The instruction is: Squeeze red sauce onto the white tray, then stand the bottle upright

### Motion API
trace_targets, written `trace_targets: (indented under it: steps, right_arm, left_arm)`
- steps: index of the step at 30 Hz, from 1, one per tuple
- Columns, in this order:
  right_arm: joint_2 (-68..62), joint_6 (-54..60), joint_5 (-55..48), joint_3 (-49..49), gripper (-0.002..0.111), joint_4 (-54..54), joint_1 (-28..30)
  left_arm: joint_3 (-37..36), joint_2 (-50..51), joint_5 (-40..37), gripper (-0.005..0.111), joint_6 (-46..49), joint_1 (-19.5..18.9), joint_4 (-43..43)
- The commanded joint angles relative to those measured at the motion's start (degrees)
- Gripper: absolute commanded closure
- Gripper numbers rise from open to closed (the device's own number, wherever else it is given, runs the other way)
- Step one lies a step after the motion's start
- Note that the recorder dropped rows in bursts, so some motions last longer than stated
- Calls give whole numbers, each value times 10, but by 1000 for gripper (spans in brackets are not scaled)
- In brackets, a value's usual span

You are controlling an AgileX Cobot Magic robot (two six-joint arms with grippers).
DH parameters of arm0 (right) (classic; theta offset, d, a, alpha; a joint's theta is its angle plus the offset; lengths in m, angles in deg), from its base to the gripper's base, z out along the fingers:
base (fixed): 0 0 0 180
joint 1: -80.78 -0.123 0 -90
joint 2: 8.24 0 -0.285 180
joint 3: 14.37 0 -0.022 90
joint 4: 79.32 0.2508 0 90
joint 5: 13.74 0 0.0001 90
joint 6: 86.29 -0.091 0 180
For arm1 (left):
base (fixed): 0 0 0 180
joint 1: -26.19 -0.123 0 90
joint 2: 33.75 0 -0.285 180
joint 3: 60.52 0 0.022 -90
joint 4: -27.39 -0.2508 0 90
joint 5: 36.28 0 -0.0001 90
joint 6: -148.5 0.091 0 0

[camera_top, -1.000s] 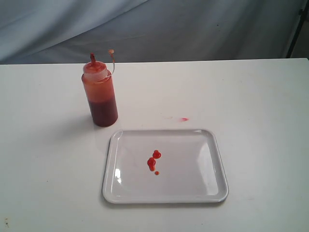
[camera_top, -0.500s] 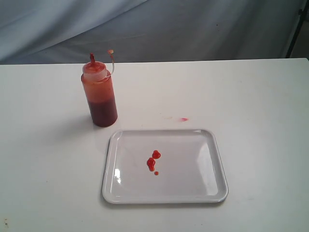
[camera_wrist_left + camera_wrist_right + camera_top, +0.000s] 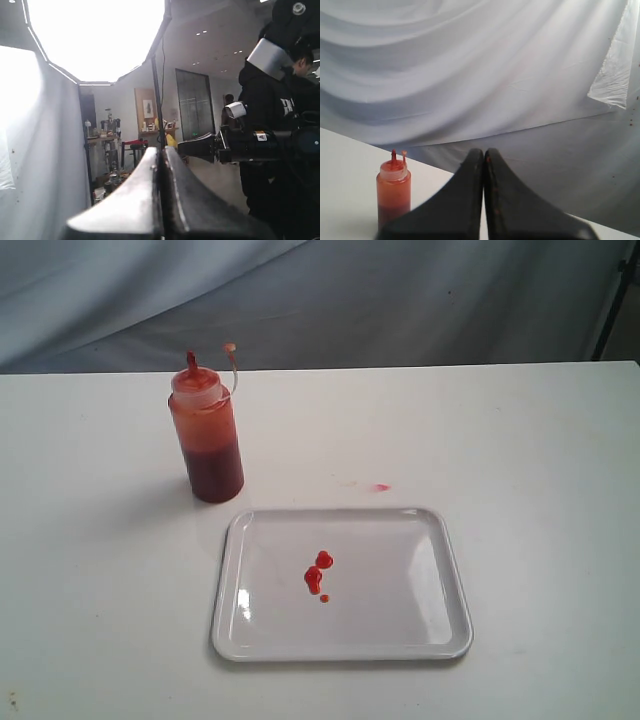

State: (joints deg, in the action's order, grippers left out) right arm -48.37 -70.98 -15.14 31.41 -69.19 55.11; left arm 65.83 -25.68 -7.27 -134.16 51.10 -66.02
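The bottle point(image 3: 206, 435) stands upright on the white table, behind the tray's left corner, with its tip cap off and dangling on its tether. It also shows in the right wrist view as the bottle point(image 3: 393, 192), far from the jaws. The white tray point(image 3: 440, 580) lies flat near the front, with small blobs of red sauce point(image 3: 317, 573) near its middle. Neither arm appears in the exterior view. My left gripper point(image 3: 162, 150) is shut on nothing and points away from the table into the room. My right gripper point(image 3: 484, 151) is shut and empty.
A faint pale-pink smear point(image 3: 380, 487) marks the table just behind the tray. A grey-white cloth backdrop point(image 3: 400, 300) hangs behind the table. In the left wrist view a person point(image 3: 280, 125) in dark clothes stands in the room.
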Motion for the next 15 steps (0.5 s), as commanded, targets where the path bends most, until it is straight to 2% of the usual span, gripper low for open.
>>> trace_targets:
  steps: [1, 13, 15]
  right_arm:
    - [7, 1, -3, 3, 108, -1, 5]
    - [7, 1, -1, 3, 108, -1, 5]
    - [7, 1, -1, 3, 108, -1, 5]
  left_arm:
    - [-7, 1, -39, 106, -57, 14, 14]
    - [-7, 3, -38, 106, -67, 13, 40]
    - [-11, 3, -38, 106, -34, 13, 72]
